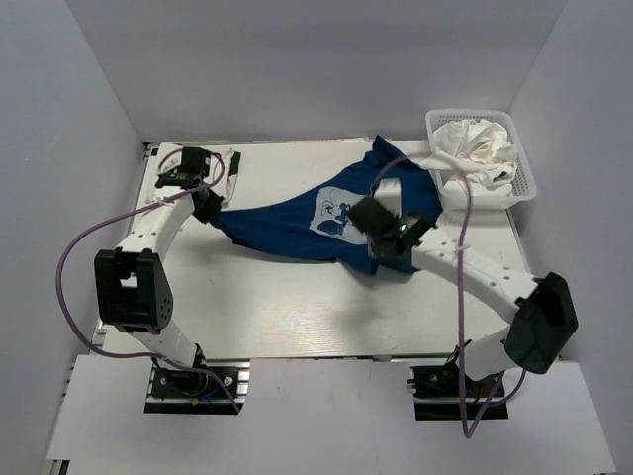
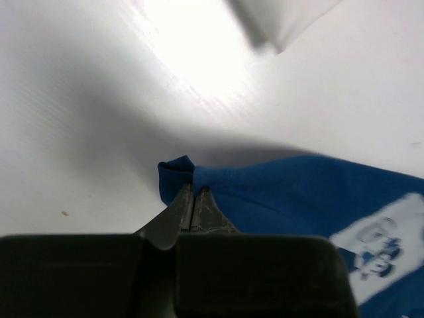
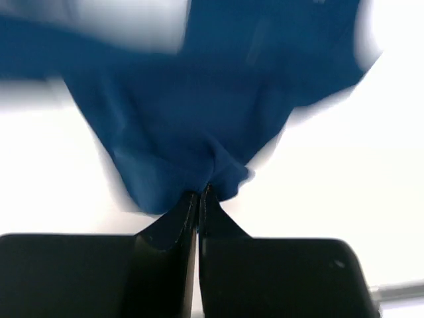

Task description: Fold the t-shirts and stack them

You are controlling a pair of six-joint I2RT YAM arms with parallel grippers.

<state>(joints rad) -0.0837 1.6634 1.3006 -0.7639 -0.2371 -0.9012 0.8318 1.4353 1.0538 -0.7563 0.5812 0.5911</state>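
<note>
Slippage risk: blue t-shirt (image 1: 287, 223) lies stretched across the table (image 1: 297, 317), left end effector (image 2: 194, 191) and right end effector (image 3: 201, 193) each clenched on an edge. Pull unevenly and you may lose one thin pinch.

light: bright, even, from overhead | glare: table (image 2: 199, 66) blown out white in left wrist view | shadow: soft grey band beside the blue t-shirt (image 2: 298, 192) there | blur: right wrist view smeared, outlines soft | top view: sharp, mild shadows
</note>
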